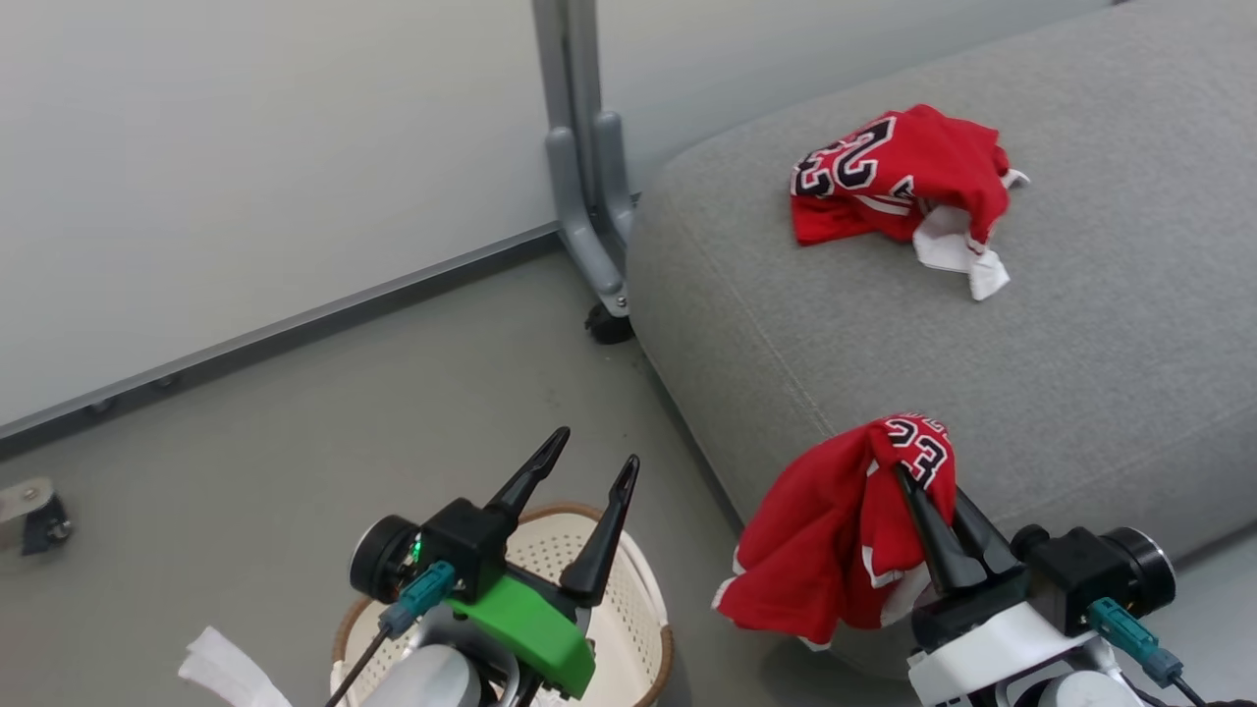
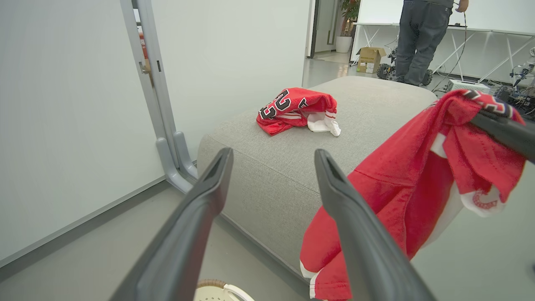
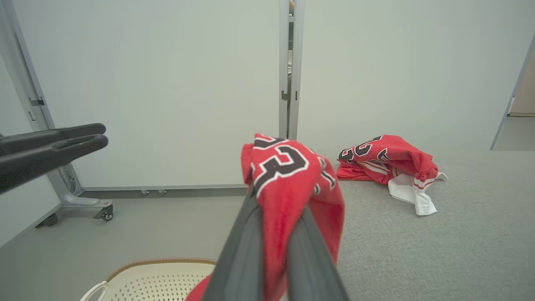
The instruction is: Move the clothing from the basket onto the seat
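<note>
Numerals 23 marked the jersey (image 1: pixel 825 530) your right gripper (image 1: pixel 928 486) pinched at lower right, at the grey seat (image 1: pixel 1080 373) edge; your left gripper (image 1: pixel 597 447) gaped.

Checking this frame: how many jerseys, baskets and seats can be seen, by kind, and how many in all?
Jerseys: 2, the lying jersey on the cushion and the held jersey, pinched by the right end effector
Basket: 1
Seat: 1
Total: 4
</note>
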